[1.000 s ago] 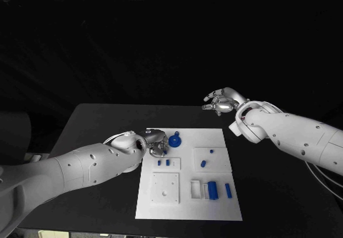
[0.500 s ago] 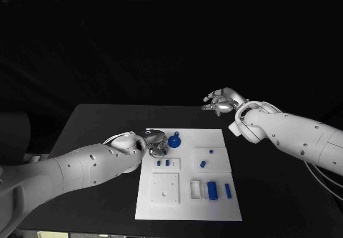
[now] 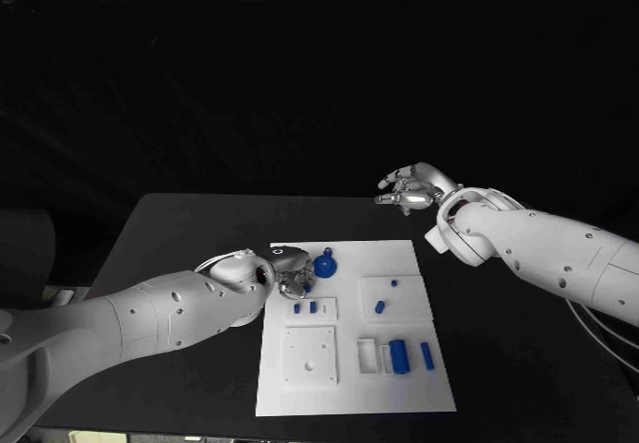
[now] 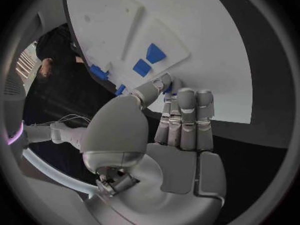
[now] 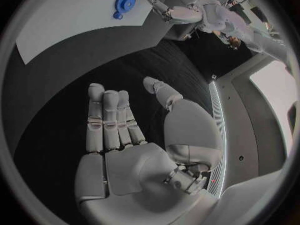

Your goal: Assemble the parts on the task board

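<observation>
The white task board (image 3: 349, 388) lies mid-table, also seen as the board (image 4: 212, 30) in the left wrist view. My left hand (image 3: 291, 272) hovers over its far left corner, beside the blue gear (image 3: 326, 266). The left hand (image 4: 181, 130) pinches a small blue part (image 4: 168, 88) between thumb and fingertip. Two small blue blocks (image 3: 305, 307) stand in a tile just below that hand. My right hand (image 3: 413, 190) hangs above the table's far edge, away from the board, holding nothing. In the right wrist view the right hand (image 5: 125, 145) has its fingers apart from the thumb.
More blue parts lie on the board: a short peg (image 3: 394, 280), a slanted piece (image 3: 379, 305), a cylinder (image 3: 397, 351) and a bar (image 3: 427, 354). A white square tile (image 3: 307, 355) sits at the near left. Black table (image 3: 174, 249) surrounds the board.
The whole head picture has hardly shifted, so the camera stayed still. Both hands keep their places relative to the board.
</observation>
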You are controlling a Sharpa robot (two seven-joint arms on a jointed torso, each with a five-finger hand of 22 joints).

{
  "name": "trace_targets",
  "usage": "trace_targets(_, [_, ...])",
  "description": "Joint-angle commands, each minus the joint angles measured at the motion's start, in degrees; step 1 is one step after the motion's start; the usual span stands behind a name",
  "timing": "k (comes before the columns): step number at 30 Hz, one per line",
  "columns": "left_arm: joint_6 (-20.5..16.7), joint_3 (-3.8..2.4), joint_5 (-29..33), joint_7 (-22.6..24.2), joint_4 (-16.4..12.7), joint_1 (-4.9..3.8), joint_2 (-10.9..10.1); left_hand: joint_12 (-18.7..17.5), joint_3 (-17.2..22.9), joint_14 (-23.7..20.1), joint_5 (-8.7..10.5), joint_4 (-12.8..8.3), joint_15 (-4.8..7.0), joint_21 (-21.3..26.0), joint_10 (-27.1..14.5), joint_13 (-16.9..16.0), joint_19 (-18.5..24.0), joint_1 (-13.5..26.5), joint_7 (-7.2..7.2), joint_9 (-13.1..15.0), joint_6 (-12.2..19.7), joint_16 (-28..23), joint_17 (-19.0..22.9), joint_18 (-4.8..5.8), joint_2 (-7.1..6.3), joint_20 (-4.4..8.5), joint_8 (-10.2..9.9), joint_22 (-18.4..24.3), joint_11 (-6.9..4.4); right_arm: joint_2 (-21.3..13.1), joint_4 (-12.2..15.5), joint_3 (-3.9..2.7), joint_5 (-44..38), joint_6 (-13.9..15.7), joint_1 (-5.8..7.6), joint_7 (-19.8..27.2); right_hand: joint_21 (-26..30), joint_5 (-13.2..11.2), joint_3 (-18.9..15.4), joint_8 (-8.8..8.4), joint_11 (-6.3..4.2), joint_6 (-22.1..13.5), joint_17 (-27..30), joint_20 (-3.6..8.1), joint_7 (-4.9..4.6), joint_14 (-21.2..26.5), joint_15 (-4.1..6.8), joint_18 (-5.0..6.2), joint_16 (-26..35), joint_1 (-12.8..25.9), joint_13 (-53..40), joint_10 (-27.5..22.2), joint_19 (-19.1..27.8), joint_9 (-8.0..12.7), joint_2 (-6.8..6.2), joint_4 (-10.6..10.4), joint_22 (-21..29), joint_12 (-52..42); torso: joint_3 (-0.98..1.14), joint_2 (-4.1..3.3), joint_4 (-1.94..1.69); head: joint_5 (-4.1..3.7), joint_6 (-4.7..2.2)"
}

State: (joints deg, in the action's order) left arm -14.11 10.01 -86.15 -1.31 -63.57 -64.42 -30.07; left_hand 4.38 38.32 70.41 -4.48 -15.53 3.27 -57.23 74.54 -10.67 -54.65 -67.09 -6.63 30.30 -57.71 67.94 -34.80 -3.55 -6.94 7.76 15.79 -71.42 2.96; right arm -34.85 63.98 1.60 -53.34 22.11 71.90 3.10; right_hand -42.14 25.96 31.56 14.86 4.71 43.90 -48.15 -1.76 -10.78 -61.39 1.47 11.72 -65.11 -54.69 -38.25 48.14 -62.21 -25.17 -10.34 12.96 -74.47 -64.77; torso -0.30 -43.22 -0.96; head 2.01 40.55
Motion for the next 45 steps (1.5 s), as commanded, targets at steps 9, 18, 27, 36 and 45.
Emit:
trace_targets(9, [-1.8, 0.13, -0.3, 2.0, -0.6, 0.27, -0.3, 0.7, -0.3, -0.6, 0.43, -0.1, 0.28, -0.4, 0.7, -0.5, 0.2, 0.0, -0.49, -0.3, 1.0, 1.2, -0.5, -2.76, -1.36, 1.20, -0.7, -0.4, -0.04, 0.0, 0.0, 0.00, -0.4, -0.5, -0.01, 0.4, 0.3, -0.2, -0.2, 0.26, -0.10, 0.0, 0.1, -0.04, -0.26, 0.1, 0.15, 3.28, 0.1, 0.0, 0.1, 0.3, -0.5, -0.1, 0.25, 0.2, -0.1, -0.2, -0.01, 0.01, -0.01, -0.21, -0.02])
trace_targets(18, [-2.1, 0.12, -0.3, 1.5, -0.5, 0.27, -0.5, 1.1, -0.3, -0.9, 0.48, 0.0, 0.02, -0.3, -0.8, -0.6, 0.2, -0.2, -0.94, -0.6, 2.1, 1.4, -0.6, -2.75, -1.95, 1.15, -1.2, -0.5, 0.24, -0.1, 0.0, 0.00, -0.4, -0.6, -0.01, 0.4, 0.3, -0.2, -0.2, 0.26, -0.11, 0.0, 0.1, -0.04, -0.26, 0.1, 0.15, 3.28, 0.1, 0.0, 0.2, 0.3, -0.5, -0.1, 0.23, 0.2, -0.1, -0.2, 0.02, 0.00, -0.02, -0.23, -0.03])
trace_targets(27, [-3.4, 0.11, -0.3, 1.3, -0.6, 0.27, -0.9, 1.1, -0.3, -1.4, 0.50, 0.0, -0.84, -0.1, -4.0, -0.6, 0.3, -0.6, -1.06, -1.2, 4.5, 1.6, -0.6, -2.98, -2.85, 0.47, -2.2, -0.6, 1.14, -0.2, 0.0, 0.00, -0.4, -0.5, -0.01, 0.4, 0.4, -0.2, -0.2, 0.25, -0.10, 0.0, 0.1, -0.04, -0.27, 0.1, 0.15, 3.28, 0.1, 0.0, 0.3, 0.3, -0.5, -0.1, 0.19, 0.2, -0.1, -0.2, 0.00, 0.02, -0.03, -0.27, -0.11])
trace_targets(36, [-3.9, 0.09, -0.3, 1.0, -0.8, 0.27, -1.3, 1.7, -0.4, -2.0, 0.47, 0.1, -2.05, 0.1, -9.1, -0.6, 0.5, -1.3, -0.66, -1.4, 5.6, 1.9, -0.6, -3.68, -3.83, -0.70, -2.2, -0.8, 2.38, -0.2, 0.0, 0.00, -0.4, -0.5, -0.01, 0.4, 0.4, -0.2, -0.2, 0.22, -0.09, -0.1, 0.2, -0.05, -0.28, 0.2, 0.14, 3.28, 0.1, 0.0, 0.3, 0.2, -0.5, 0.0, 0.16, 0.2, -0.1, -0.2, 0.00, 0.02, -0.02, -0.25, -0.14])
trace_targets(45, [-4.4, -0.12, -0.3, 0.7, -1.6, 0.26, -2.8, 5.9, -0.2, -2.5, 0.38, 0.1, -2.39, 0.1, -12.1, -1.6, 0.6, -2.3, -1.23, -1.4, 5.8, 2.3, -0.5, -4.26, -4.08, -1.26, -1.5, -1.1, 2.71, -0.6, 0.1, 0.01, -0.4, -0.8, -0.02, 0.5, 0.5, -0.2, -0.2, 0.22, -0.08, -0.1, 0.2, -0.04, -0.28, 0.2, 0.13, 3.28, 0.1, -0.1, 0.4, 0.2, -0.5, 0.0, 0.20, 0.3, -0.1, -0.2, -0.01, 0.02, -0.02, -0.27, -0.30])
